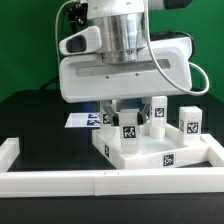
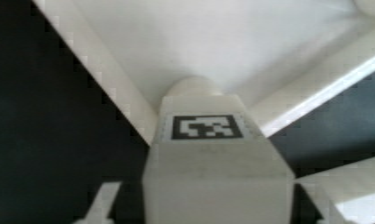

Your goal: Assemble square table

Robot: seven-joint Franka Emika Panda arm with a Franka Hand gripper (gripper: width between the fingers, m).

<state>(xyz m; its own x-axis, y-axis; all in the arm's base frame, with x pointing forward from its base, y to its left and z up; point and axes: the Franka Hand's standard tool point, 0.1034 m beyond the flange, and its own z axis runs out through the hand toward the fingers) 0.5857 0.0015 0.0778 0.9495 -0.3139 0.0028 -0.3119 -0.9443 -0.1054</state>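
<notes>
Leg block (image 1: 128,131) pinched over the tabletop, and I've got it in the wrist view too.
Smooth white plastic square slab (image 1: 160,155) with raised rim; gripper (image 1: 128,112) closed narrowly around the tagged, round-tipped leg, other legs (image 1: 190,121) at three o'clock.

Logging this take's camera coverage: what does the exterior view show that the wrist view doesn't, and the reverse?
Only the exterior view shows the whole layout: the white border rails, the marker board lying flat behind, two leg blocks standing in the tabletop's corners at the exterior view's right, and the arm's body over the work.

Only the wrist view shows a close look down the held leg block, its tag facing the camera.

Both show the square tabletop and that leg in the pincer; its fingers' closure is hard to read.
</notes>
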